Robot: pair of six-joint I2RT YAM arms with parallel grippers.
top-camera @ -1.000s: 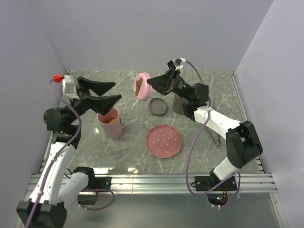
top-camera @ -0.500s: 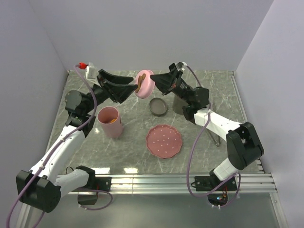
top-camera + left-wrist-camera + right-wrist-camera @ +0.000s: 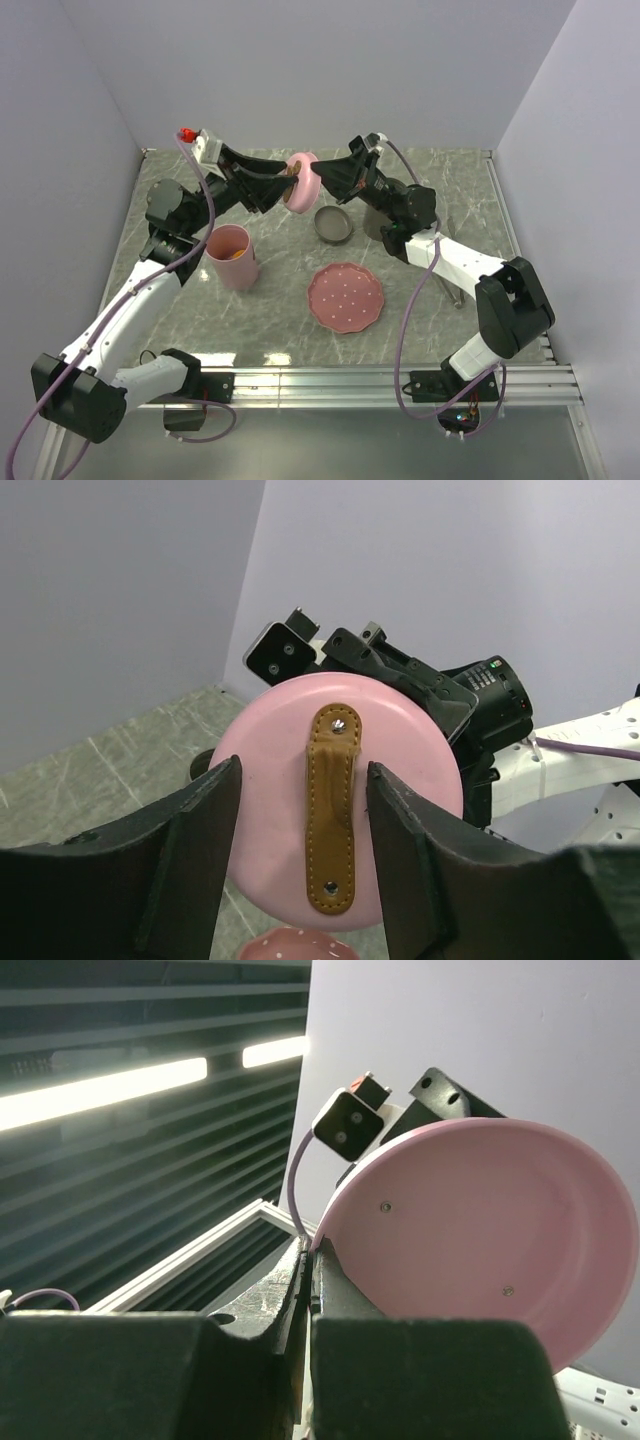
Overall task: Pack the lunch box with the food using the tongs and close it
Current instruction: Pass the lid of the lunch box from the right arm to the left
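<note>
My right gripper [image 3: 322,178] [image 3: 312,1250] is shut on the rim of the round pink lid [image 3: 303,182] [image 3: 480,1230] and holds it on edge in the air. The lid's brown leather strap [image 3: 332,810] faces my left gripper [image 3: 283,187] [image 3: 303,768]. That gripper is open, one finger on each side of the strap, with a gap at both sides. The tall pink lunch box [image 3: 232,257] stands uncovered at the left, with orange-brown food [image 3: 233,252] inside. The tongs [image 3: 456,290] lie on the table at the right, mostly hidden behind my right arm.
A pink dotted plate [image 3: 346,297] [image 3: 295,945] lies at the table's middle front. A small grey round dish [image 3: 333,223] sits behind it, under the raised lid. Walls close off the back and both sides.
My left arm has swung right and forward from above the lunch box up to the lid, and its jaws have narrowed around the strap. The right gripper has kept hold of the lid.
</note>
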